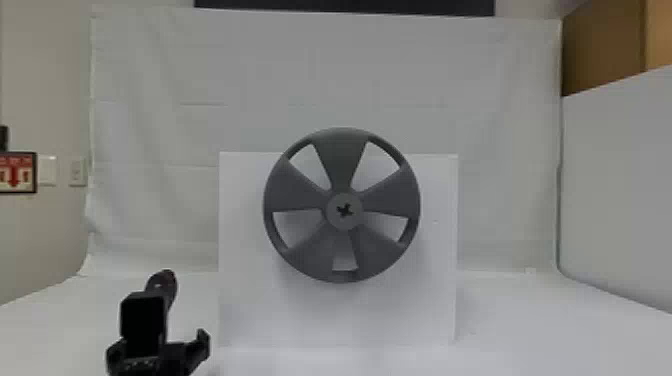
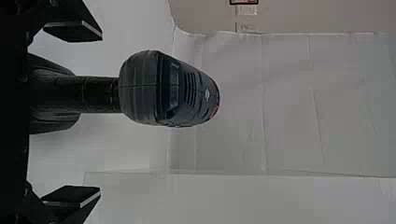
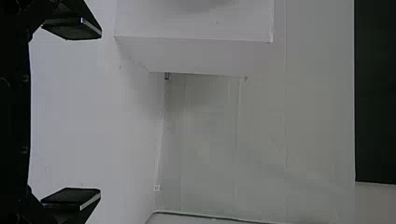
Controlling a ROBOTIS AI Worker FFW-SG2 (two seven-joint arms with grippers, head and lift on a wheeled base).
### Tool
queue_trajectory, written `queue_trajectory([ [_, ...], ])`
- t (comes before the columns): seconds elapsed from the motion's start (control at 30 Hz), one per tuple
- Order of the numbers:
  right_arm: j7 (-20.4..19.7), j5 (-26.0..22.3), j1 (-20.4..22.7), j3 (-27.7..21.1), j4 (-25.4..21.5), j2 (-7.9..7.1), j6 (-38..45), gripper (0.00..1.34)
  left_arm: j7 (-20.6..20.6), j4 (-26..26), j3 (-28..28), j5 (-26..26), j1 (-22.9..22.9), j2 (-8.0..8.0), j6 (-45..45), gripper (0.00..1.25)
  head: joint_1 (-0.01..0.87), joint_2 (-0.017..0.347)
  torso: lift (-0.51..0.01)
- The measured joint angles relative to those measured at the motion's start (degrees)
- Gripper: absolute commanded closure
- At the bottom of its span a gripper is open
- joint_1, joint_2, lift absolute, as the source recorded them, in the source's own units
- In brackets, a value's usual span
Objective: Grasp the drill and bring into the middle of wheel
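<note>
Drill (image 1: 162, 286) found at the lower left of the head view, its dark top showing just past my left gripper (image 1: 160, 342). In the left wrist view it is upright, with handle and slotted head lined up between my two fingers, which stand wide apart. A gap shows on each side of the handle, so I record no grip on it. Its foot is partly hidden by the gripper's own body, and I cannot tell whether it rests on the bench (image 1: 530, 325).

My right gripper (image 3: 100, 113) is likewise wide open, with nothing held between its fingers. It is pointed past the side of the white box (image 3: 196, 56), whose edge and corner show in the right wrist view.

Wheel (image 1: 342, 150) noted as upright at the front of the white box, near the centre of the head view. It is gray, with five broad spokes, openings between them and a round hub (image 1: 334, 220) bearing a dark cross-shaped recess (image 1: 345, 210). The drill is to the left of the wheel and lower in the view, well apart from the hub.

Surroundings: white cloth (image 1: 325, 70) hangs behind the box; a brown panel (image 1: 602, 50) is at upper right; a framed sign (image 1: 17, 172) with red markings is on the left wall.
</note>
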Motion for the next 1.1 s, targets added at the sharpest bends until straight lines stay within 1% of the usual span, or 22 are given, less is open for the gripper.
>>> queue_trajectory([
  [0.4,0.00,0.00,0.08,0.11,0.00,-0.17,0.12,0.11,1.56,4.13,0.58,0.02,-1.93,-0.43,-1.96,0.14,0.000,0.000,-0.406],
  [0.7,0.00,0.08,-0.06,0.43,0.00,-0.16,0.19,0.11,1.90,5.80,0.94,-0.46,-2.89,-0.44,-2.70,0.14,0.000,0.000,-0.406],
  [0.77,0.00,0.09,-0.08,0.44,0.00,-0.16,0.19,0.11,1.94,5.90,0.96,-0.48,-3.05,-0.45,-2.74,0.15,0.000,0.000,-0.406],
  [0.83,0.00,0.09,-0.08,0.45,0.00,-0.16,0.19,0.11,1.97,5.93,0.96,-0.48,-3.13,-0.45,-2.76,0.21,0.000,0.000,-0.406],
  [0.9,0.00,0.09,-0.08,0.46,0.00,-0.15,0.19,0.11,1.98,5.94,0.96,-0.48,-3.17,-0.45,-2.77,0.32,0.000,0.000,-0.406],
  [0.93,0.00,0.09,-0.08,0.46,0.00,-0.13,0.19,0.11,1.98,5.94,0.95,-0.47,-3.17,-0.45,-2.77,0.42,0.000,0.000,-0.406],
  [1.0,0.00,0.09,-0.08,0.46,0.00,-0.10,0.19,0.11,1.99,5.97,0.97,-0.37,-3.16,-0.44,-2.77,0.56,0.000,0.000,-0.406],
  [1.07,0.00,0.09,-0.08,0.46,0.00,-0.09,0.19,0.11,1.99,6.00,1.00,-0.20,-3.14,-0.44,-2.77,0.64,0.000,0.000,-0.406],
  [1.1,0.00,0.09,-0.08,0.46,0.00,-0.09,0.19,0.11,1.99,6.02,1.01,-0.08,-3.11,-0.44,-2.77,0.65,0.000,0.000,-0.406],
])
